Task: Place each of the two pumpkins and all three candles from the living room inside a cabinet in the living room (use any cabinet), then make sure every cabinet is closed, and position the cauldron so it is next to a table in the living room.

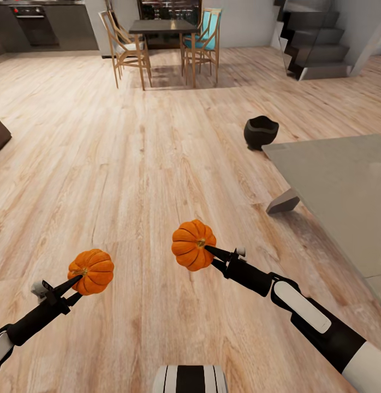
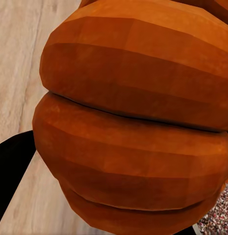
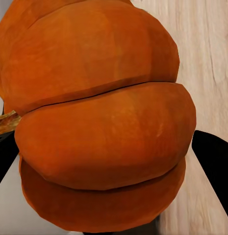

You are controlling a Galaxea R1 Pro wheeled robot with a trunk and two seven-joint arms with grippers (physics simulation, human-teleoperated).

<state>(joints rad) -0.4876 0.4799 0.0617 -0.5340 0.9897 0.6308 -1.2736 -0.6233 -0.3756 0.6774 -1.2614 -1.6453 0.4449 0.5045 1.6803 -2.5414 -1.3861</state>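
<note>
Orange is the first thing you notice from the head camera: two pumpkins, one in each gripper. The left gripper (image 1: 76,279) is clamped on the left pumpkin (image 1: 92,271), and the right gripper (image 1: 208,250) is clamped on the right pumpkin (image 1: 192,245) close to its stem. Both are held up over the wood floor (image 1: 130,164). Far ahead of the right gripper, and off to its right, the black cauldron (image 1: 260,131) sits on the floor just beside the corner of the grey table (image 1: 343,185). Well beyond both grippers stand a dining table (image 1: 160,26) and chairs (image 1: 124,46).

In the left wrist view, the left pumpkin (image 2: 133,117) sits right up against the camera, with a dark finger (image 2: 11,171) at its side.

In the right wrist view, the right pumpkin (image 3: 99,122) is just as close, with a dark finger (image 3: 214,166) beside it.

The pumpkins are round and ribbed, and each is pinched only by thin finger tips. If the robot turns or rolls too fast, one could slip out, drop and roll away. The right arm could also bump the table while it drives past.
</note>
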